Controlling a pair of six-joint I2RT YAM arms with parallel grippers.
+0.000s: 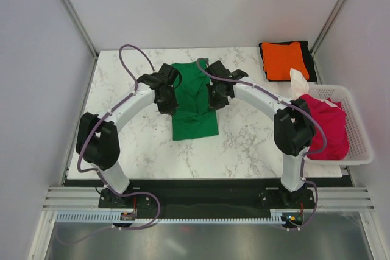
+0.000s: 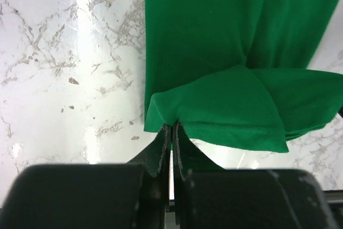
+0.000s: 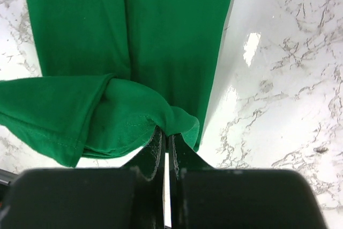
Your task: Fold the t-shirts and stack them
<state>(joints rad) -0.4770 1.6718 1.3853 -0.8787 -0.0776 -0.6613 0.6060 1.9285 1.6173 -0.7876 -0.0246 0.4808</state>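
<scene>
T-shirt [image 1: 194, 114] in left tool [image 2: 171, 128], right tool [image 3: 165, 135].

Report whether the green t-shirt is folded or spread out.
Partly folded. The green t-shirt lies as a narrow strip; the left pincer and right pincer each pinch a corner, one end doubled over the rest.

The whole table [image 1: 134, 144] is taken in from above and behind its near edge by the top view. The green t-shirt [image 1: 194, 98] is viewed steeply downward, very close, from each wrist at opposite side hems, and is shared by all three views.
</scene>
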